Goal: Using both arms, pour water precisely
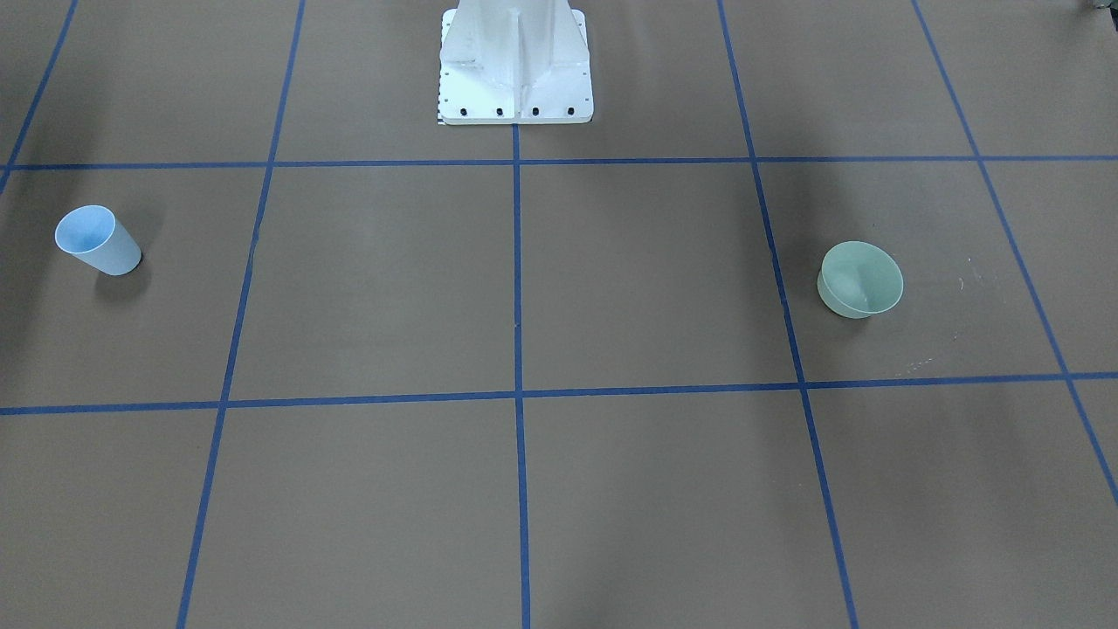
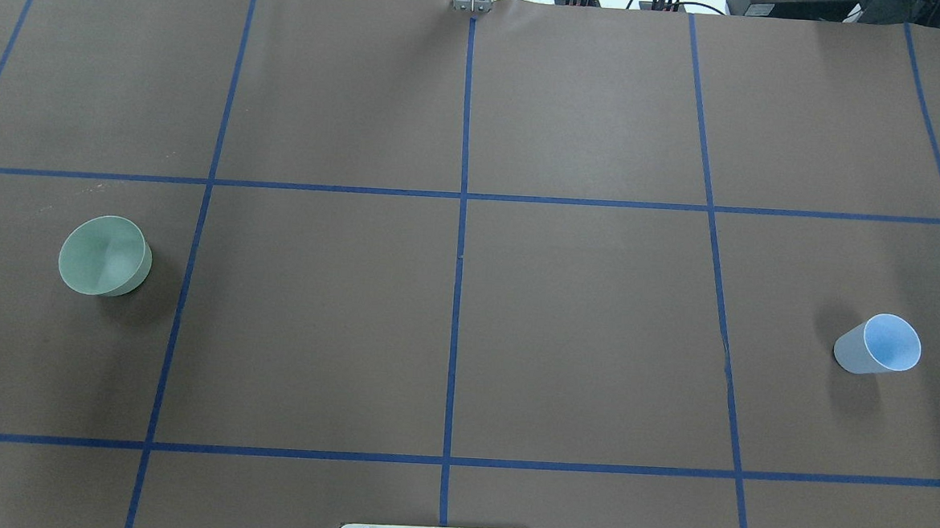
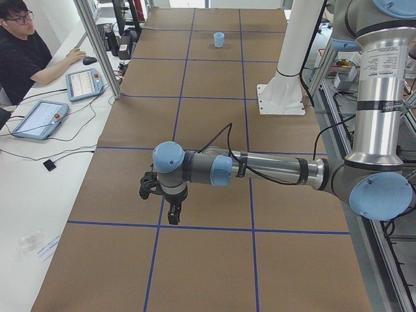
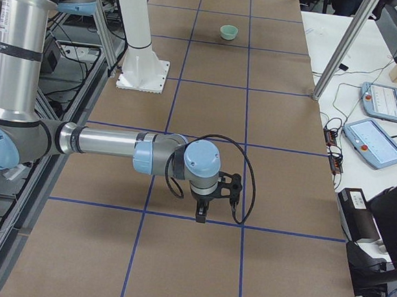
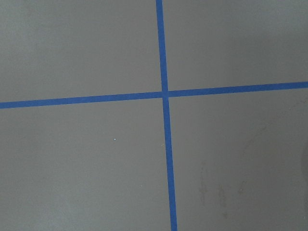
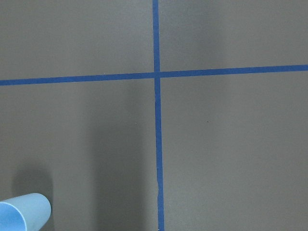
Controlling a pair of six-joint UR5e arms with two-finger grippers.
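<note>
A pale blue cup [image 1: 96,240] stands upright on the brown table at the robot's right; it also shows in the overhead view [image 2: 880,344] and at the bottom left of the right wrist view [image 6: 24,211]. A pale green bowl [image 1: 860,279] stands at the robot's left [image 2: 105,255]. I see no water in either. The left arm [image 3: 273,170] reaches out over the table with its gripper [image 3: 170,218] pointing down. The right arm [image 4: 109,143] does the same with its gripper [image 4: 201,214]. Both grippers show only in the side views, so I cannot tell whether they are open or shut.
The white pedestal base [image 1: 515,65] stands at the robot's edge of the table. Blue tape lines [image 2: 459,255] divide the brown surface into squares. An operator [image 3: 19,52] sits at a side desk with control pendants [image 3: 39,117]. A metal post [image 4: 344,50] stands by the table's far edge.
</note>
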